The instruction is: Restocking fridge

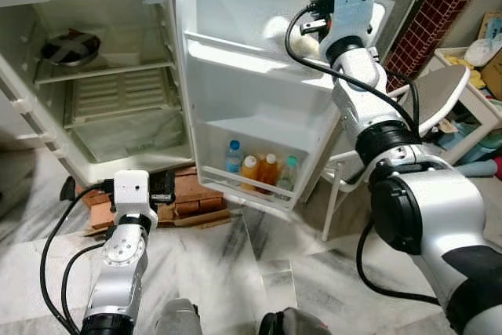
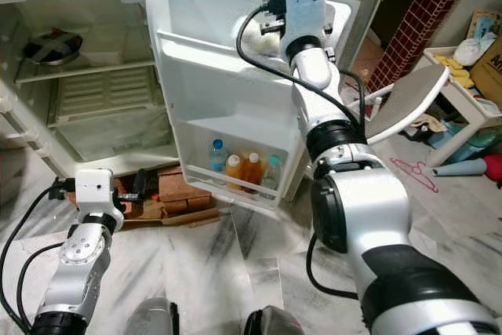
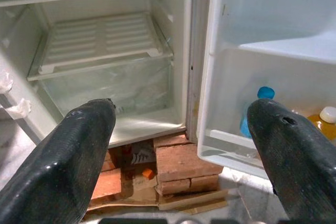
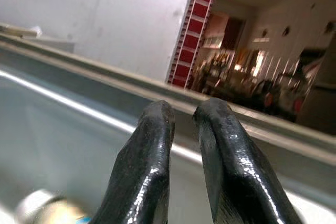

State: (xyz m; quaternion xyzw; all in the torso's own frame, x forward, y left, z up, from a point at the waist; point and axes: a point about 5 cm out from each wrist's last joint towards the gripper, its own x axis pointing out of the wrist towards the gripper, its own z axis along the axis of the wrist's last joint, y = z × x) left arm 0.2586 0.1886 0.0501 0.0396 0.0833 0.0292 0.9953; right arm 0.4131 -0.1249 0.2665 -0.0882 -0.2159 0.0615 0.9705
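The fridge stands open, its white door [image 1: 235, 68] swung toward me. The door's bottom shelf [image 1: 235, 187] holds a blue-capped water bottle [image 1: 233, 156], two orange drink bottles [image 1: 260, 170] and a clear green-capped bottle [image 1: 289, 172]. My right gripper [image 4: 182, 111] is raised to the door's top shelf, close under the upper rim, shut with nothing between its fingers. A pale rounded thing [image 1: 281, 30] lies in that shelf beside it; what it is cannot be made out. My left gripper [image 3: 181, 108] hangs low in front of the fridge, open wide and empty.
A steel bowl [image 1: 70, 46] sits on the fridge's upper shelf; the lower shelves [image 1: 118, 96] are bare. Bricks [image 1: 188, 198] prop up the fridge on the marble floor. A white chair [image 1: 439, 96] and a cluttered low table [image 1: 478, 76] stand to the right of the door.
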